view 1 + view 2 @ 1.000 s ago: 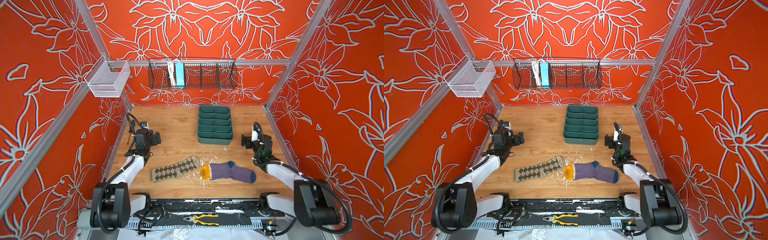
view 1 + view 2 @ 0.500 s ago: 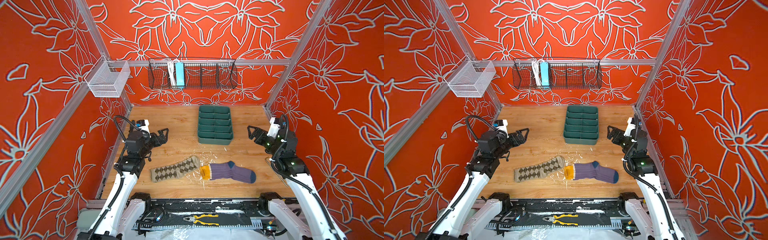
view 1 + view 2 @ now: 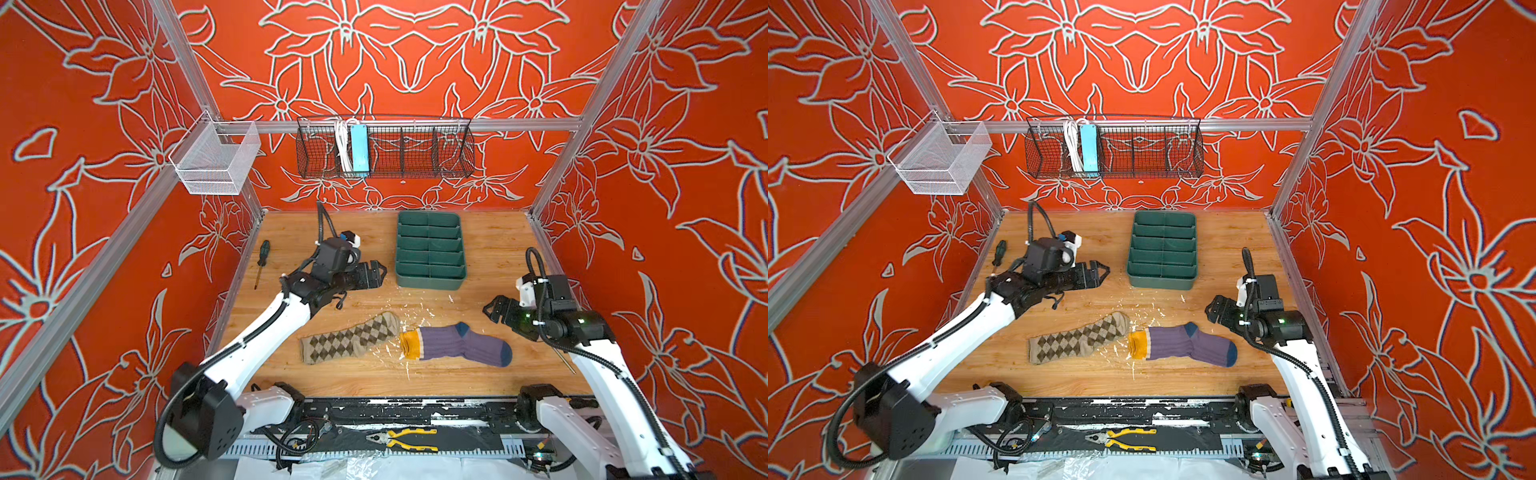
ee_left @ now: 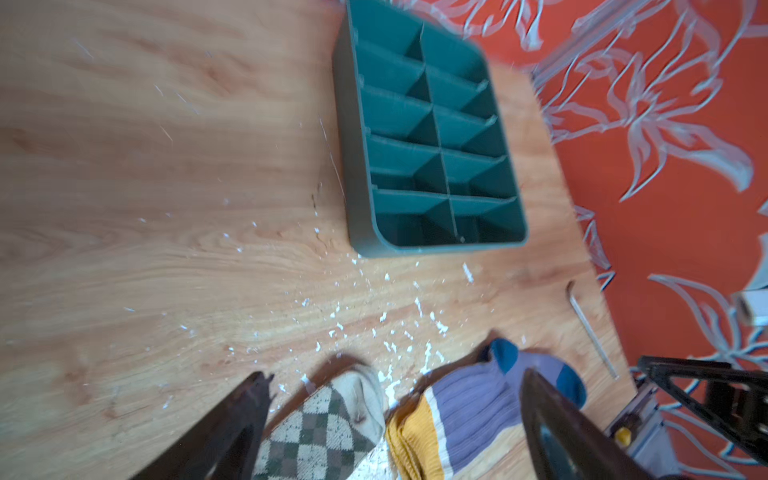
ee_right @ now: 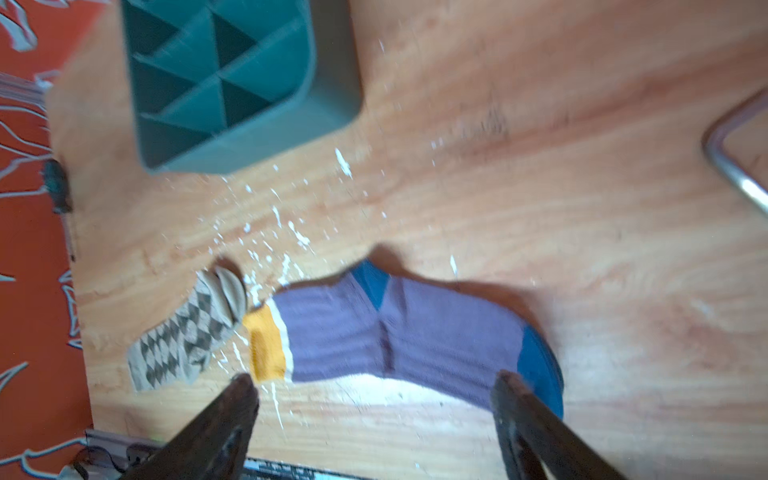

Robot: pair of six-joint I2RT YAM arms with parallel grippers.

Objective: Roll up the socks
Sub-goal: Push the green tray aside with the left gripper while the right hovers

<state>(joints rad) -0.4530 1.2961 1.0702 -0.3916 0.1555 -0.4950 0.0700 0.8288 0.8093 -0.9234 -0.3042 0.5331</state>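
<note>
Argyle sock (image 3: 349, 337) & purple sock (image 3: 457, 345) lie flat, unrolled, end to end at front-centre of the wooden table (image 3: 494, 249). In both top views the argyle is on the left, the purple on the right. Argyle's toe sits just beside purple's yellow cuff; can't tell if they touch. Purple's teal toe points toward the R arm's side. White flecks dot the wood around & btwn the pair.

L gripper (image 3: 381, 275) hangs above the table behind the argyle sock, near the front-left corner of the green divider tray (image 3: 430, 283). Its jaws are wide apart w/ nothing in them. Its wrist view shows both dark fingers (image 4: 237, 428) spread, w/ the socks visible in the gap. R gripper (image 3: 489, 311) hovers just beyond purple's toe end, also spread wide & empty, its fingers (image 5: 216, 428) framing the purple sock from above. Neither touches fabric.

Elsewhere: screwdriver (image 3: 262, 261) by the left wall, hex key (image 4: 590, 328) near the right edge, pliers (image 3: 409, 438) on the front rail. Black wire basket (image 3: 384, 147) & white mesh basket (image 3: 216, 162) hang on the frame.
</note>
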